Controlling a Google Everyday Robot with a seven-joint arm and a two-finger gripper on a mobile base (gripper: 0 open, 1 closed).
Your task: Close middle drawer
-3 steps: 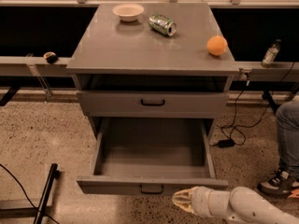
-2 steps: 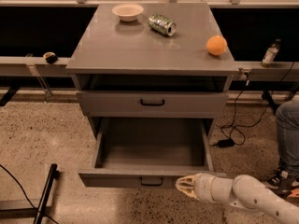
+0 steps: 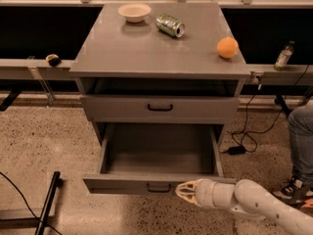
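Jaws at front of one open middle drawer (image 3: 159, 155).

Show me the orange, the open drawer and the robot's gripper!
orange (image 3: 227, 47): camera view, centre of the fruit
middle drawer (image 3: 159, 153): camera view, bare tray floor
gripper (image 3: 182, 191): camera view, tip, by the drawer's front panel

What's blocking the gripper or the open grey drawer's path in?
Nothing visible. The gripper is at the front panel of the wide grey metal middle drawer, beside its black handle; its tray holds nothing.
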